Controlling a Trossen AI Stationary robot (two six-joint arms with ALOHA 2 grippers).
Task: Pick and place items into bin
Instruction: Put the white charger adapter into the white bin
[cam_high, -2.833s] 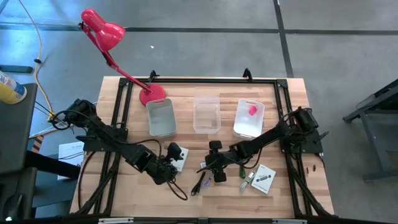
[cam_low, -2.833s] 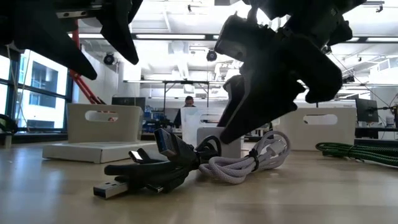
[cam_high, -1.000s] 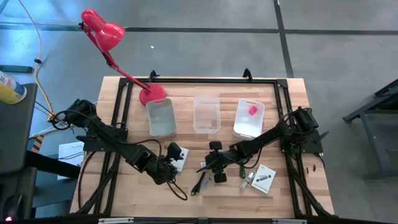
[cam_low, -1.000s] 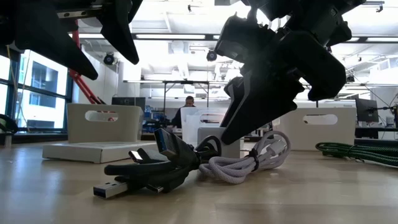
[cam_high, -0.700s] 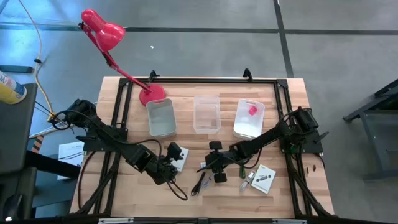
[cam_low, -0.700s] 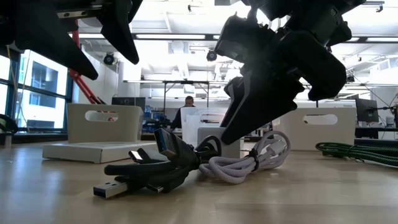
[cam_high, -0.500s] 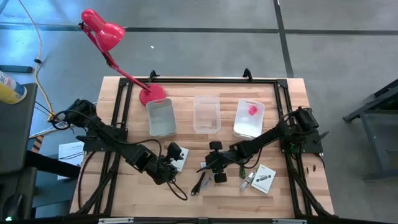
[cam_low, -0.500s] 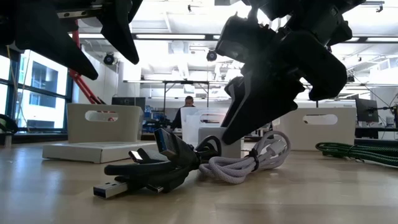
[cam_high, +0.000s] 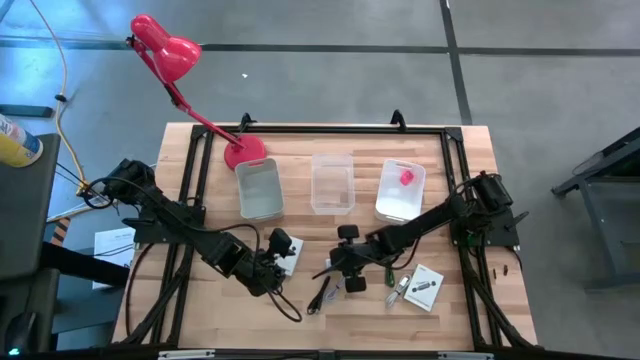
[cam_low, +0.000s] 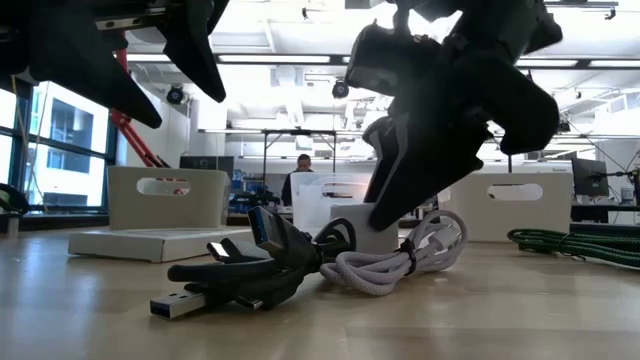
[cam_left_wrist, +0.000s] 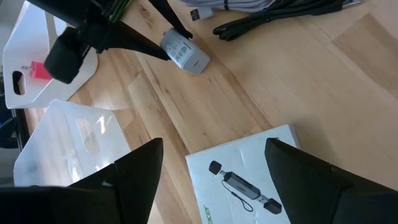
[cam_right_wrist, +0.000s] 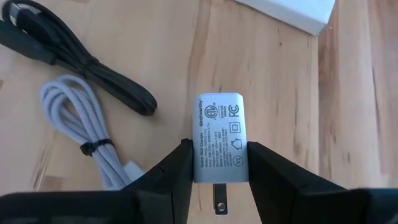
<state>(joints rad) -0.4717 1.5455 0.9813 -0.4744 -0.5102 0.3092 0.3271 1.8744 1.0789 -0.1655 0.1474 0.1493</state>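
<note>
The right gripper (cam_right_wrist: 219, 180) pinches a small white charger (cam_right_wrist: 220, 146) by its flat sides, lifted just above the wood, probably for carrying. Just below lie a white cable (cam_right_wrist: 93, 146) and black cable (cam_right_wrist: 81, 59). Beyond, three bins (cam_high: 332, 183) wait. The left gripper (cam_left_wrist: 211, 168) hovers spread over a white card (cam_left_wrist: 249, 177).

Even bright light; ceiling strips (cam_low: 300, 58) glare behind, arms silhouetted; wrist views soft-edged.

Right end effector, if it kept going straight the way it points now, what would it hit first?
Probably the bare wooden table. The right end effector, shut on the white charger, points down at it; depth is unclear.
</note>
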